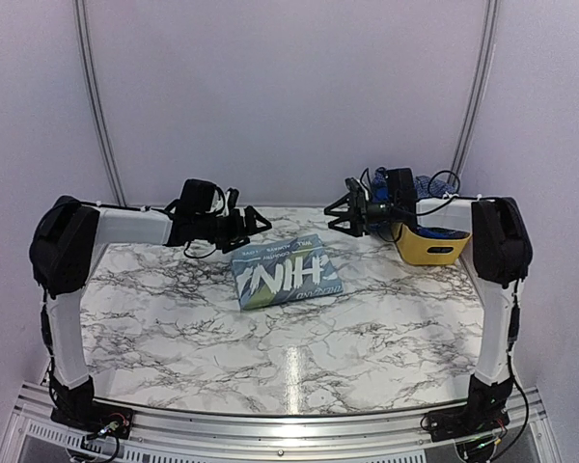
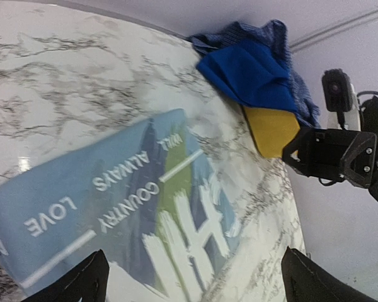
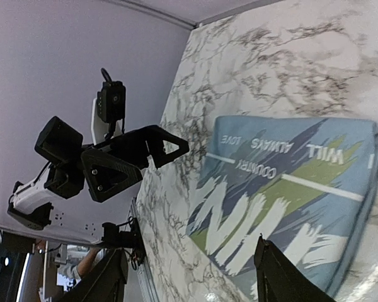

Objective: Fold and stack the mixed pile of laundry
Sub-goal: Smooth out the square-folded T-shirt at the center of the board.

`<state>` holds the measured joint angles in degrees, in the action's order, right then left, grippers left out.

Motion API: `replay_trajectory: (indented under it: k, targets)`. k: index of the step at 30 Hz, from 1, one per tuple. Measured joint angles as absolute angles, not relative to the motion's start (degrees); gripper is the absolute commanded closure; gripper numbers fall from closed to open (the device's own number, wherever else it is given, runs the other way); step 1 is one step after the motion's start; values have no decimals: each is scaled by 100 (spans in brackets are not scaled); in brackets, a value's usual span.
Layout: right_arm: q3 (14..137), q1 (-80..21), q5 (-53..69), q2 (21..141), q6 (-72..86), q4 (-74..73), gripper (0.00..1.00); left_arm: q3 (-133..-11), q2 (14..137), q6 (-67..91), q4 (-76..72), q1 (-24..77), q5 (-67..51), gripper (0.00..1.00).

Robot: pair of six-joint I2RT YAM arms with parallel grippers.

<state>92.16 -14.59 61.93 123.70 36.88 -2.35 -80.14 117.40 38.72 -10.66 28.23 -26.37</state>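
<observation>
Looking down from the overhead camera, I have both arms rising from their bases at the near edge. They bend at the elbow and reach inward over the far half of the worktop [image 1: 174, 328]. The left arm [image 1: 125, 227] runs roughly level from the left edge toward the middle. The left gripper [image 1: 256, 231] hangs above the surface with its jaws spread wide and nothing between them. The right arm [image 1: 502, 246] mirrors it from the right edge, and the right gripper [image 1: 336, 220] faces the left one across a gap. Its jaws stand partly apart, and I see nothing held in them. Neither pincer touches any cloth.

The pale blue T-shirt [image 1: 285, 273] lies folded into a neat rectangle, flat on the worktop with its white print facing up. It sits about midway between the left and right edges, in the far half, just nearer to me than the two grippers.

The yellow basket [image 1: 429, 249] sits at the far right corner, just beyond the right forearm. On the left wrist camera I see the royal-blue piece [image 2: 252, 78] heaped over its rim. The navy-and-white check shirt [image 2: 290, 44] is bunched behind and around that piece, close to the back wall. How much of either lies inside the basket I cannot tell.
</observation>
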Motion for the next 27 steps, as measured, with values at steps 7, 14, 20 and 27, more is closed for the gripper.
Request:
replay_trajectory:
  k: [7, 14, 20, 27]
  targets:
    - [8440, -2340, 6554, 12361, 3905, 425, 35, -7843, 11616, 3944, -1262, 3564, -3157, 1]
    - [8132, -2512, 6790, 13244, 4003, 687, 36, -7207, 12228, 4303, -1909, 3529, -3378, 1]
    - [7472, -2460, 6735, 12728, 3680, 493, 37, -6305, 11784, 4451, -2676, 3450, -3280, 1]
    - [7881, -2539, 5330, 11360, 2401, -1616, 23, -6386, 10342, 3332, -847, 3535, -1922, 1]
